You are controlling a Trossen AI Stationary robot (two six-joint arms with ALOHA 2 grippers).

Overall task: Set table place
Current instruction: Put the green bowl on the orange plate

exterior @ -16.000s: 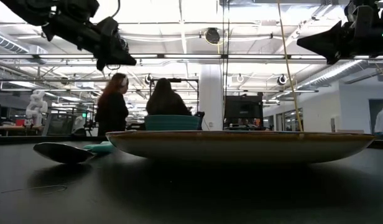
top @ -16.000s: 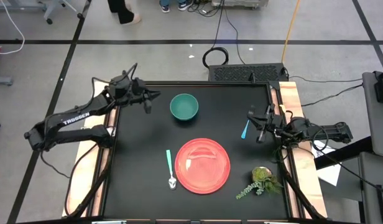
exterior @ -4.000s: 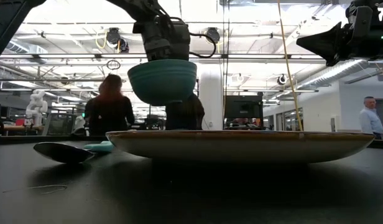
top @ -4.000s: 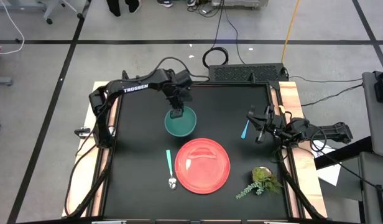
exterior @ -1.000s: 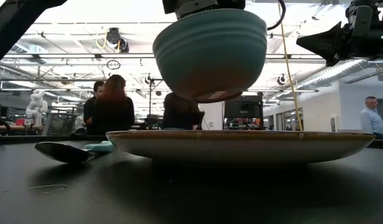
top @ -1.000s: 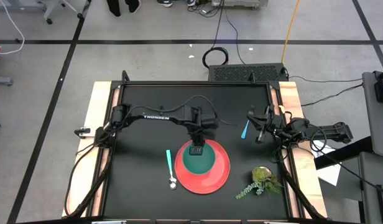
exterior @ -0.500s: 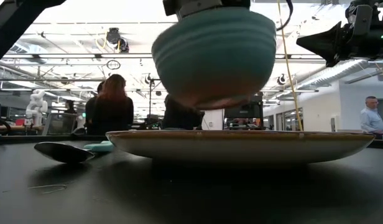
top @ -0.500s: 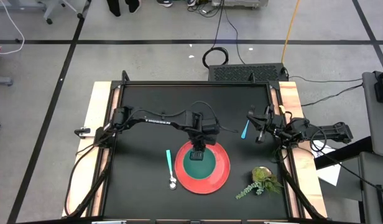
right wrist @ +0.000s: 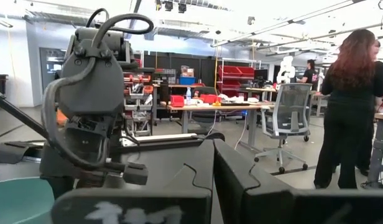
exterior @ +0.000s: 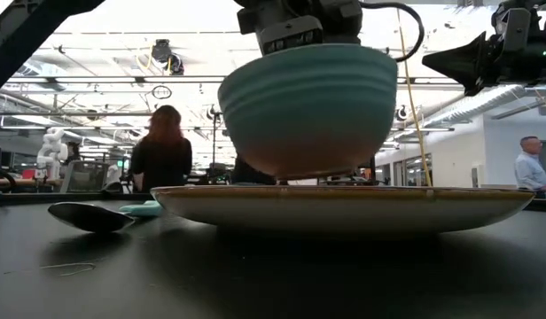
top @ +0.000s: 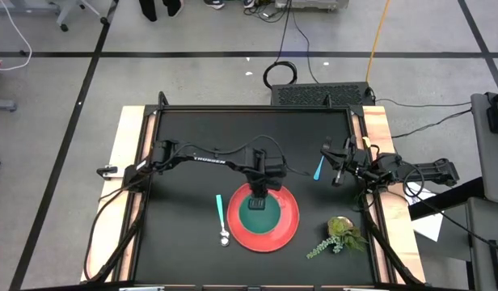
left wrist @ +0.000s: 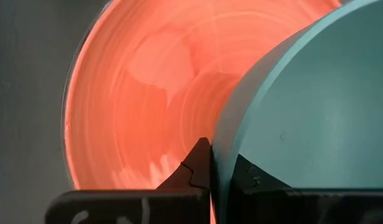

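High view: I logged the left gripper (top: 258, 196) pinched on the rim of the round green ceramic bowl (top: 257, 212), held over the flat round red plate (top: 288, 220) at the matte black table's (top: 184, 145) near centre, presumably for stacking.

Low view: bowl base (exterior: 301, 173) seemed just above the plate (exterior: 344, 206); contact uncertain.

Left wrist view: fingers (left wrist: 196, 167) straddled the rim.

Right wrist view: right gripper (right wrist: 213, 163) closed, empty, parked at the table's right edge.

left gripper (top: 258, 197) | mid-table, jaws clamped; right gripper (top: 336, 173) | right edge, jaws closed
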